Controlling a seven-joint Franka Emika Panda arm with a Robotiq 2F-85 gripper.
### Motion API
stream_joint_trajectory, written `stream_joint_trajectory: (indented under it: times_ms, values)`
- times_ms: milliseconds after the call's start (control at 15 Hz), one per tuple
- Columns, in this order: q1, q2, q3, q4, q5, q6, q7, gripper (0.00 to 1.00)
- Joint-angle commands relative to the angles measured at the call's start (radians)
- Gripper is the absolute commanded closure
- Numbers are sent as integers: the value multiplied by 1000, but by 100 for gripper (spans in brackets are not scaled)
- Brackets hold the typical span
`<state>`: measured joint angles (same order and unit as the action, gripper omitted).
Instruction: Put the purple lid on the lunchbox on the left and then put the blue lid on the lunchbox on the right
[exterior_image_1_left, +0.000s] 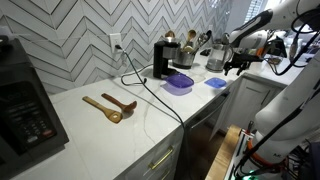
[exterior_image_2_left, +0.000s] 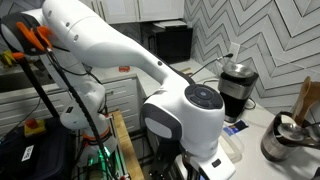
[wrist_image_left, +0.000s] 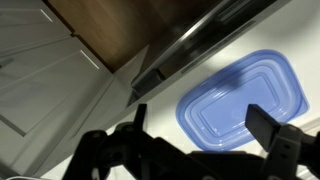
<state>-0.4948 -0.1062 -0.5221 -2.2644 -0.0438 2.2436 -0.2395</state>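
A blue lid (wrist_image_left: 238, 98) lies flat on the white counter near its edge, filling the right of the wrist view. My gripper (wrist_image_left: 204, 128) is open, and its two dark fingers hover above and to one side of the lid without touching it. In an exterior view the blue lid (exterior_image_1_left: 215, 82) lies at the counter's far end, with my gripper (exterior_image_1_left: 235, 66) just above and beside it. A purple lunchbox with its lid on (exterior_image_1_left: 178, 83) sits a little to the left of the blue lid. I cannot make out a second lunchbox.
A black coffee machine (exterior_image_1_left: 160, 60) with a trailing cable, metal pots (exterior_image_1_left: 186, 52) and two wooden spoons (exterior_image_1_left: 110, 106) stand on the counter. A microwave (exterior_image_1_left: 25, 105) is at the near left. The counter edge and cabinet doors (wrist_image_left: 50, 80) lie beside the lid. The robot arm (exterior_image_2_left: 185, 110) fills an exterior view.
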Motion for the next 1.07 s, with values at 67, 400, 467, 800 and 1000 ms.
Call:
stream_joint_trajectory:
  times_ms: [67, 400, 467, 800, 1000]
  values:
    - [-4, 74, -19, 8, 93, 59, -57, 0]
    - [-17, 109, -25, 10, 217, 101, -133, 10]
    - [-19, 116, -26, 10, 248, 106, -153, 16]
    - [-31, 146, -21, 15, 377, 111, -229, 0]
    - [-40, 165, -17, 25, 432, 109, -274, 0]
